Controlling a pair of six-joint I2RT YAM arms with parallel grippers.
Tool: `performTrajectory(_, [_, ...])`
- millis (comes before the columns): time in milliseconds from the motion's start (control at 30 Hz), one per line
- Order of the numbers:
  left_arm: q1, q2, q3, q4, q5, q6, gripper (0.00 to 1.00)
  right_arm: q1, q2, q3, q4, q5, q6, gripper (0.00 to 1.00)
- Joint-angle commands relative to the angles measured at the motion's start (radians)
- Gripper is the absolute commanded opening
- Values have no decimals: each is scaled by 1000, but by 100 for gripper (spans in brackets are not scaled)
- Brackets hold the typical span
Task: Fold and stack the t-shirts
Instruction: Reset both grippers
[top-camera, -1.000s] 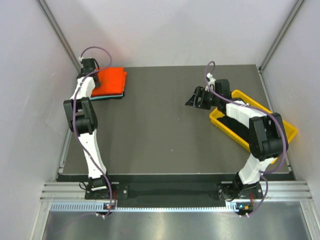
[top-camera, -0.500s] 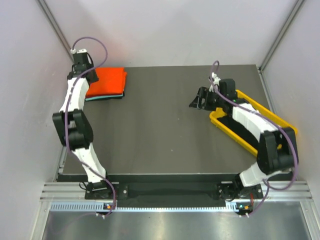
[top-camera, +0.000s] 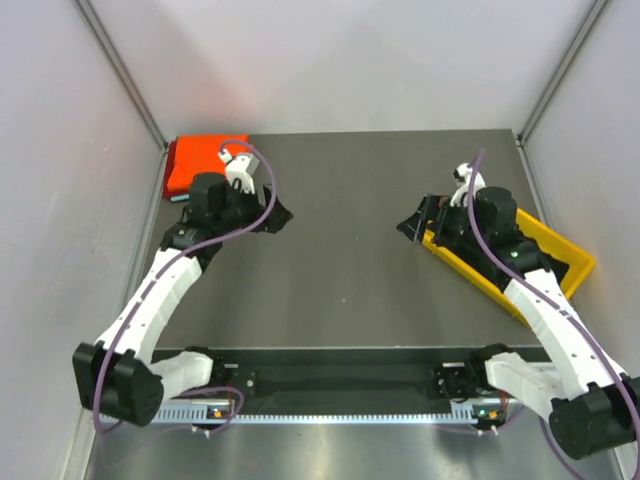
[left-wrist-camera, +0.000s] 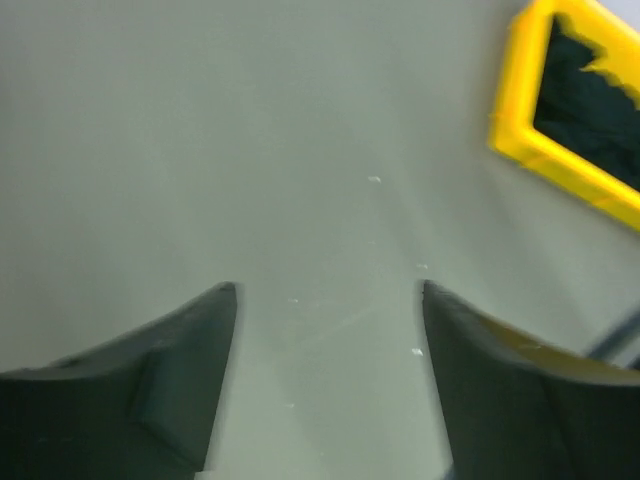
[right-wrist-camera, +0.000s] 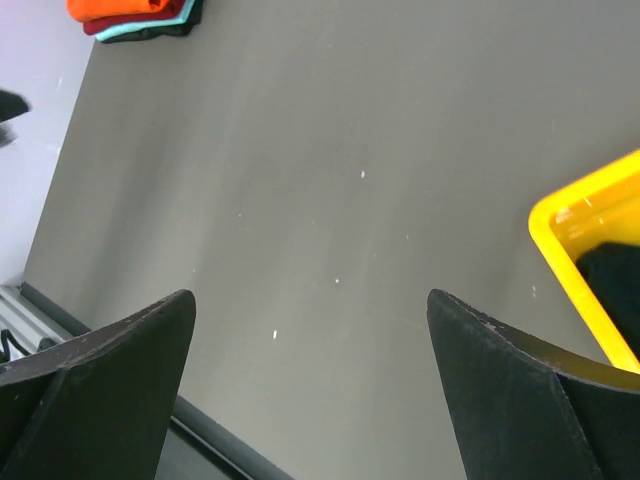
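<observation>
**A:** Start at the near edge. What are the arms doing?

**B:** Both are bolted there and reach out over the desk (top-camera: 340, 270). The left fingers (left-wrist-camera: 180, 370) hang over the bare left-middle of the desk. They are spread well apart, with only the desk surface showing between them.

**A:** And the right side?

**B:** The right fingers (right-wrist-camera: 110, 370) are spread very wide and grip nothing. They sit above the desk just left of the yellow bin (left-wrist-camera: 512, 90), pointing toward the centre. The two sets of fingers face each other across open desk, well apart.

**A:** Where are the t-shirts?

**B:** Some black cloth (left-wrist-camera: 590, 100) lies inside the bin, which sits at an angle along the right side of the desk. I cannot tell how many shirts that is.

**A:** And farther back?

**B:** A folded stack sits in the far left corner. The orange t-shirt (top-camera: 195, 160) is on top. The right wrist view shows the dark red t-shirt (right-wrist-camera: 92, 27) and the teal t-shirt (right-wrist-camera: 140, 33) peeking out beneath it. The left arm's wrist is just near of the stack, and its fingers point away from it.
</observation>
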Motion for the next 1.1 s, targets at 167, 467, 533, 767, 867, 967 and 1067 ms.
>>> performTrajectory(167, [-6,-225,-126,79,162,-47,86,9,-99,-53,-25,19,44,100])
performTrajectory(467, [-6,-273,-138,128,196,-170,99,8,-182,-90,9,66,44,100])
performTrajectory(533, [-6,-277,-128,119,196,-172,99,8,-184,-83,11,60,47,100])
performTrajectory(767, [-5,-306,-91,62,142,-123,99,8,-191,-68,21,77,57,100])
performTrajectory(867, [-5,-325,-97,59,147,-115,99,8,-219,-66,37,100,61,100])
performTrajectory(967, [-5,-339,-99,45,137,-87,99,8,-240,-65,72,99,78,100])
performTrajectory(1067, [-5,-342,-90,20,88,-44,99,8,-217,-39,63,88,71,100])
